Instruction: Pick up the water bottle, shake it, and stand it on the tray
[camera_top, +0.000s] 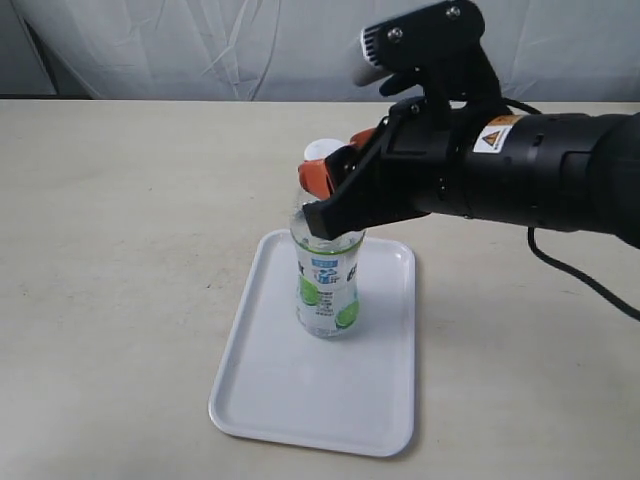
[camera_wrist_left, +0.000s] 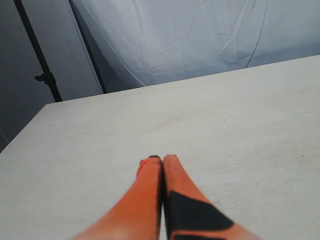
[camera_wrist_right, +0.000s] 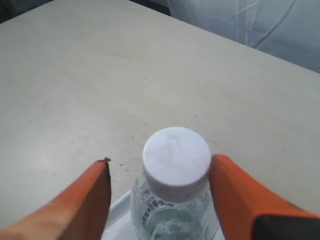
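Observation:
The water bottle (camera_top: 326, 290) stands upright on the white tray (camera_top: 300, 400), in the tray's far half, its white cap (camera_top: 320, 152) on top. My right gripper (camera_top: 318, 190) is open and straddles the bottle's neck and shoulder. In the right wrist view the cap (camera_wrist_right: 176, 156) sits between the orange fingers (camera_wrist_right: 85, 200): one finger stands clearly apart from it and the other is close against it. A corner of the tray's rim (camera_wrist_right: 117, 212) shows below. My left gripper (camera_wrist_left: 162, 159) is shut on nothing over bare table and is outside the exterior view.
The beige table (camera_top: 120, 250) stretches around the tray. A wrinkled white backdrop (camera_top: 200, 50) hangs behind its far edge. The right arm's black body (camera_top: 520, 170) and its cable (camera_top: 590, 280) reach in from the right, above the table.

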